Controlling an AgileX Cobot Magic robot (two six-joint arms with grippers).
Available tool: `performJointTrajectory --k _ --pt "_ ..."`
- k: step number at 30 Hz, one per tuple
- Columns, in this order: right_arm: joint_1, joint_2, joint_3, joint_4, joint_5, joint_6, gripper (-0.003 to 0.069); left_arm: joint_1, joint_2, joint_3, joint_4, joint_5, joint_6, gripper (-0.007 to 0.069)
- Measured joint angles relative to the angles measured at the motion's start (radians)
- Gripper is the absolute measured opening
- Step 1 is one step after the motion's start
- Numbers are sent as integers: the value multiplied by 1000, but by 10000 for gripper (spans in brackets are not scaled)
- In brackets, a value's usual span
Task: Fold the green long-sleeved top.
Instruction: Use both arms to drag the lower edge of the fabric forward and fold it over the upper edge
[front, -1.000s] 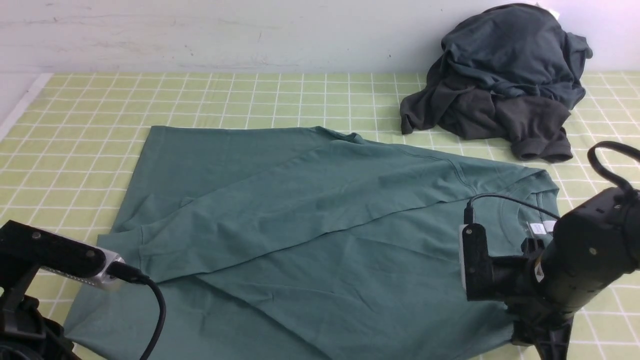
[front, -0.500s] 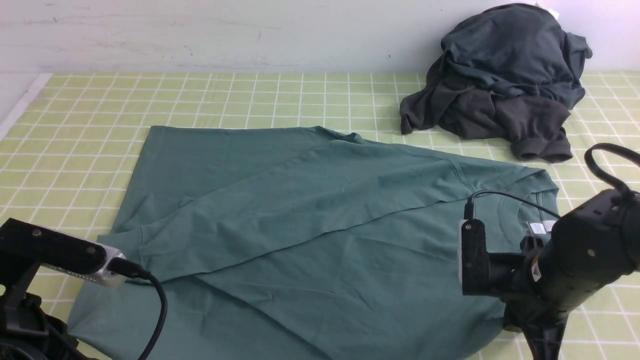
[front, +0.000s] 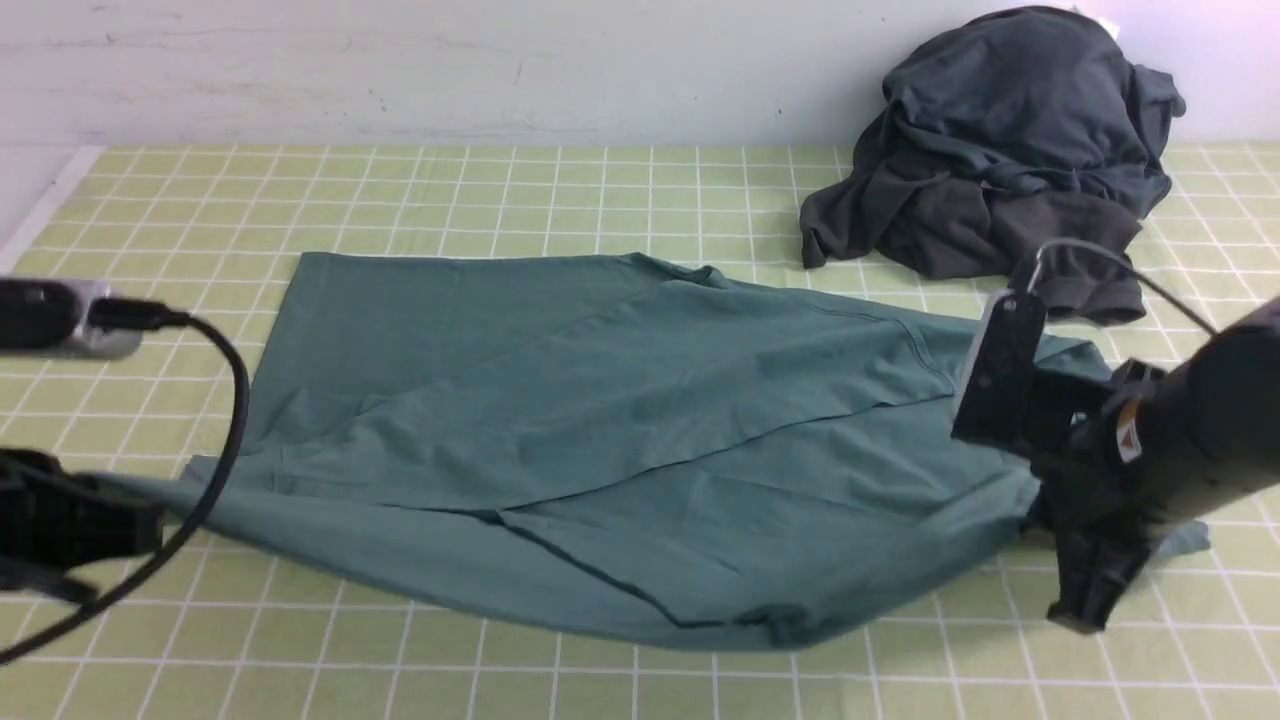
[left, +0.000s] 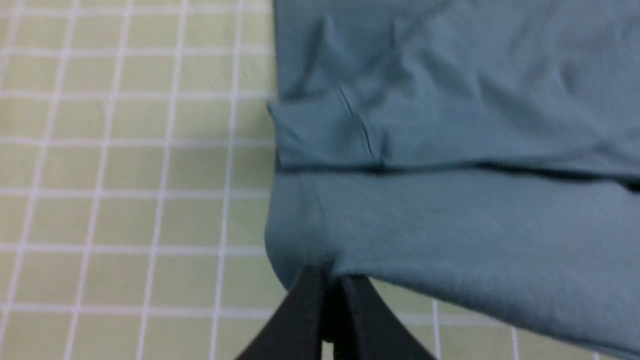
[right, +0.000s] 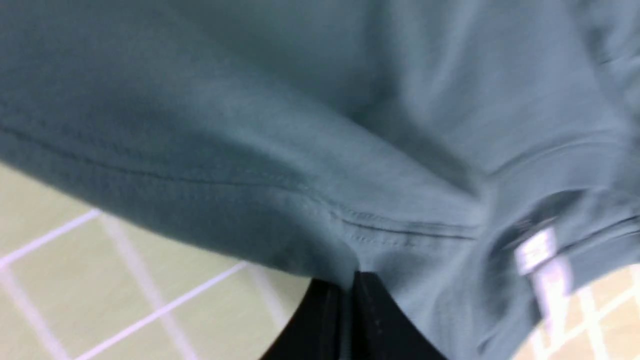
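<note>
Green top (front: 620, 430) is spread across the middle of the table (front: 600, 190), hem end toward the left edge, collar end toward the right edge. Far side lies flat on the checked cover. Near side is held up at both ends and droops between the two grips, with a shadow under it. One long sleeve (front: 560, 420) is folded diagonally across the body. White neck label (right: 537, 250) shows blurred in the right wrist view, just beside the pinched spot.

Left gripper (left: 332, 300): jaws together, clamped on the near hem corner of the green top, toward the table's left edge. Fabric bunches right at the tips.

Right gripper (right: 352, 300): jaws together, clamped on the fabric edge at the collar and shoulder end, toward the table's right edge. A stitched seam runs into the pinch. In the front view the right arm covers part of the collar, so the exact spot is hard to tell there.

Pile of dark clothes (front: 1000, 150), grey and charcoal, sits crumpled at the table's far right corner against the wall, apart from the green top.
</note>
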Motion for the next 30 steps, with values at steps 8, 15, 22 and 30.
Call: performJointTrajectory --k 8,15,22,30 --pt "-2 115 -182 -134 -51 31 8 0 315 -243 130 -91 -96 6" --pt "-69 335 -415 -182 -114 42 8 0 684 -599 210 -108 -128 6" --pt "-112 599 -689 -190 -125 44 8 17 1091 -997 241 -83 -129 6" --pt "-150 810 -931 -146 -180 131 15 58 1431 -1362 212 9 -158 7"
